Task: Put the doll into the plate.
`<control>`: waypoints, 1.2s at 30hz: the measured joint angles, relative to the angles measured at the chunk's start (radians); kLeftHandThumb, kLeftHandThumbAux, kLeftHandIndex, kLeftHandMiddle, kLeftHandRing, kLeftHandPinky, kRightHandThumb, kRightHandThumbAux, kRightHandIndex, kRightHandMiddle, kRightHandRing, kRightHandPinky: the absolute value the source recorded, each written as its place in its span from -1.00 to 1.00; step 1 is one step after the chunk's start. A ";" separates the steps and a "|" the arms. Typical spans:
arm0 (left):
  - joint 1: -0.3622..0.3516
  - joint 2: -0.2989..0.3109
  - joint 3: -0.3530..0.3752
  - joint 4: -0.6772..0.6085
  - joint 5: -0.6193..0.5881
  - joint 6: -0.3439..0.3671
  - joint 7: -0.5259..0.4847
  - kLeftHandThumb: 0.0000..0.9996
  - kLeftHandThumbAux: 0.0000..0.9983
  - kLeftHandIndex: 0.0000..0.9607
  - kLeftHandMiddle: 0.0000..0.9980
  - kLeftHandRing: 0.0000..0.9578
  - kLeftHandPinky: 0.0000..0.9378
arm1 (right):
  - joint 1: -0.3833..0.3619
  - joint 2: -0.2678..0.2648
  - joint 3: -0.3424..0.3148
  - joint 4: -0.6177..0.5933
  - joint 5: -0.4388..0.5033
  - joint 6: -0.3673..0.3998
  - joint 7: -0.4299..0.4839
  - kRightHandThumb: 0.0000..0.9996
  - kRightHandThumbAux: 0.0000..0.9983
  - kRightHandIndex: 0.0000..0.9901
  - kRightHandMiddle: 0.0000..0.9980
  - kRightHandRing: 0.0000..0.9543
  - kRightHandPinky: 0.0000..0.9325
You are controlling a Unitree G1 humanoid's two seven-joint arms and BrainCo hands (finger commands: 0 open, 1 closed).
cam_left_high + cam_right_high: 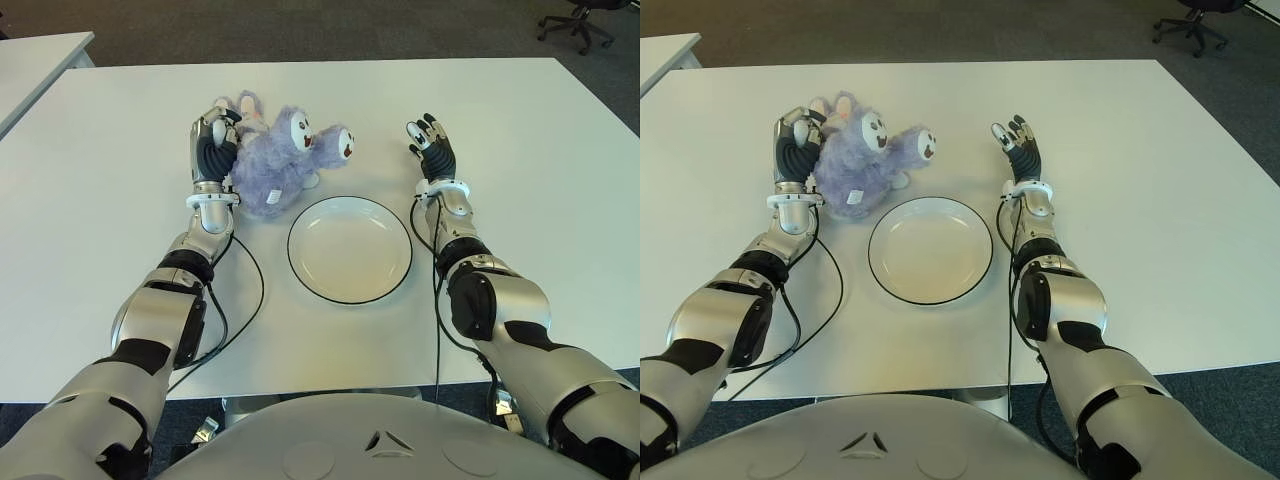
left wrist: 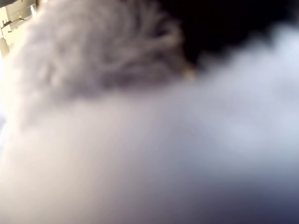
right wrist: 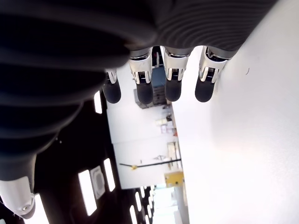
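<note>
A fluffy purple doll (image 1: 285, 160) with white foot soles lies on the white table (image 1: 520, 150), just beyond the far left rim of the white plate (image 1: 350, 250). My left hand (image 1: 215, 145) presses against the doll's left side, its fingers curled over the fur. Purple fur (image 2: 140, 140) fills the left wrist view. My right hand (image 1: 430, 145) is held up to the right of the plate's far edge, palm open. Its fingers (image 3: 173, 88) are stretched out straight with nothing in them. The plate holds nothing.
Black cables run along both forearms onto the table near the plate. A second white table (image 1: 40, 60) stands at the far left. An office chair (image 1: 578, 22) is on the dark floor beyond the far right corner.
</note>
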 measured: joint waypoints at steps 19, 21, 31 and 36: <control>-0.008 0.000 0.001 0.003 0.000 -0.003 -0.001 0.49 0.39 -0.08 0.71 0.80 0.85 | -0.002 0.001 -0.001 0.000 0.000 0.000 0.000 -0.83 0.17 -0.95 -0.91 -0.92 -0.89; -0.009 0.002 -0.001 0.002 0.001 -0.002 -0.001 0.49 0.39 -0.08 0.71 0.81 0.86 | -0.002 0.001 -0.001 0.000 0.000 0.000 0.000 -0.83 0.17 -0.95 -0.91 -0.92 -0.89; -0.013 0.001 -0.003 0.002 0.019 -0.001 0.019 0.49 0.39 -0.07 0.70 0.79 0.83 | -0.004 0.002 -0.001 0.000 0.000 0.000 0.000 -0.84 0.16 -0.95 -0.91 -0.92 -0.89; -0.015 0.001 -0.004 0.002 0.021 -0.001 0.039 0.50 0.39 -0.07 0.70 0.78 0.82 | -0.005 0.002 0.000 0.000 0.000 0.000 0.000 -0.84 0.16 -0.96 -0.91 -0.91 -0.88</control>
